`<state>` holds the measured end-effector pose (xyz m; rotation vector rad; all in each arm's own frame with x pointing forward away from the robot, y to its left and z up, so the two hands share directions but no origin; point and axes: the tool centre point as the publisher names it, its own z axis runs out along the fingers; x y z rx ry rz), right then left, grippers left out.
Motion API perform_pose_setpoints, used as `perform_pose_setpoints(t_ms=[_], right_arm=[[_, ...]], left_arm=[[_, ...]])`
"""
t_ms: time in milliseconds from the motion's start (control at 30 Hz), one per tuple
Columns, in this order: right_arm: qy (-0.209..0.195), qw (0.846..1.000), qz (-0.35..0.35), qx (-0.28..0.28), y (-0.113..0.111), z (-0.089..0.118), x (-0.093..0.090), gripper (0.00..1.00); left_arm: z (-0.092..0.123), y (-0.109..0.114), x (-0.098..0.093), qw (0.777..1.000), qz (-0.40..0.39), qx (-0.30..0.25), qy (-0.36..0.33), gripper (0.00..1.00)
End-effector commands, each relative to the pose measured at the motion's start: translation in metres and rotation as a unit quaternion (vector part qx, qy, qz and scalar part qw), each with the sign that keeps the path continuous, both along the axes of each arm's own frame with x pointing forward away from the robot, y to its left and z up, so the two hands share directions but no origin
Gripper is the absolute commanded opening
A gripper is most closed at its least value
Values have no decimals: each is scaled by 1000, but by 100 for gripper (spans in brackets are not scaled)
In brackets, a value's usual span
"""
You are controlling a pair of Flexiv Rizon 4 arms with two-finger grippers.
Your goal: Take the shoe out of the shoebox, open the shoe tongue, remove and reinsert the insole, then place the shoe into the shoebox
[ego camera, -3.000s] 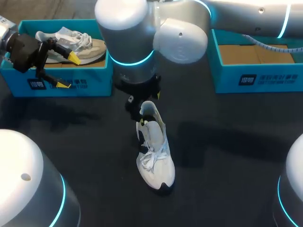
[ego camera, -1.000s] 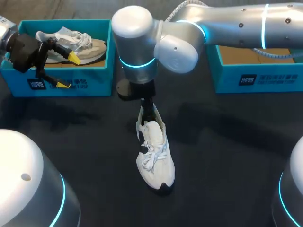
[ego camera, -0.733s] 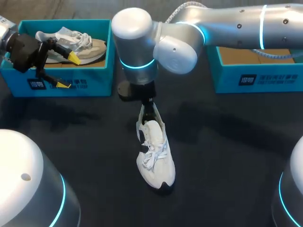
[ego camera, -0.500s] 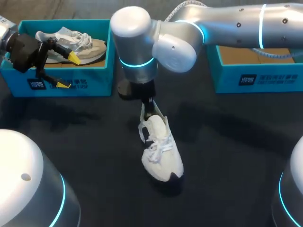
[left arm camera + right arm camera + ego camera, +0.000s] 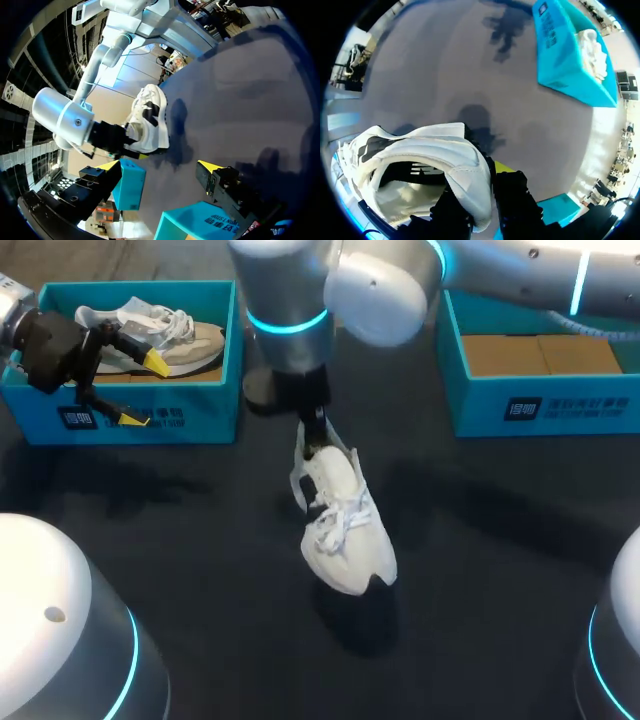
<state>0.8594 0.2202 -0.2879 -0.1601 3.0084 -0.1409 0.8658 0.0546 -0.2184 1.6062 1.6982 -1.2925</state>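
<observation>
A white sneaker [image 5: 345,525] hangs toe-down over the middle of the dark table, its shadow beneath it. My right gripper [image 5: 315,443] is shut on its heel collar from above. In the right wrist view the white sneaker [image 5: 427,155] has its heel rim pinched in my right gripper [image 5: 480,200], with one finger inside the shoe and one yellow-tipped finger [image 5: 502,167] outside. My left gripper [image 5: 145,390] stands open in front of the left shoebox [image 5: 200,418], holding nothing. From the left wrist, the sneaker [image 5: 147,125] shows well ahead of my open left gripper [image 5: 159,167].
The left teal shoebox holds a beige shoe [image 5: 170,335]. A second teal shoebox [image 5: 540,405], brown cardboard inside, stands at the back right. In the right wrist view the shoebox [image 5: 570,55] with the beige shoe lies ahead of the gripper.
My right gripper has closed on the sneaker's heel and lifted it off the table, the toe swinging slightly right. The left arm has not moved.
</observation>
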Motion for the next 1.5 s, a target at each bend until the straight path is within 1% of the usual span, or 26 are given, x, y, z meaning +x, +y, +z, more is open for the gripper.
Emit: perform_pose_setpoints(t_ms=[33, 67, 100, 133, 200, 333, 467, 567, 633, 1433, 1500], right_arm=[[-15, 1000, 4, 9, -12, 61, -7, 0], [-21, 1000, 4, 13, -12, 74, -6, 0], [-21, 1000, 3, 13, -12, 81, -5, 0], [-33, 999, 8, 13, -11, 90, -4, 0], [-43, 999, 12, 11, -12, 111, 0, 0], [-57, 998, 20, 10, -14, 140, 6, 0], [-73, 997, 28, 6, -15, 163, 12, 0], [-77, 997, 28, 0, -16, 174, 17, 0], [-84, 996, 28, 5, -15, 178, 19, 0], [-84, 996, 28, 5, -15, 178, 19, 0], [-83, 996, 36, -3, -28, 181, 28, 0]], left_arm=[[0, 0, 1, 1000, -1, 1, 0, 100], [0, 0, 1, 1000, -1, 1, 0, 100], [0, 0, 1, 1000, -1, 1, 0, 100], [0, 0, 1, 1000, -1, 1, 0, 100], [0, 0, 1, 1000, -1, 1, 0, 100], [0, 0, 1, 1000, -1, 1, 0, 100], [0, 0, 1, 1000, -1, 1, 0, 100], [0, 0, 1, 1000, -1, 1, 0, 100], [0, 0, 1, 1000, -1, 1, 0, 100], [0, 0, 1, 1000, -1, 1, 0, 100], [0, 0, 1, 1000, -1, 1, 0, 100]])
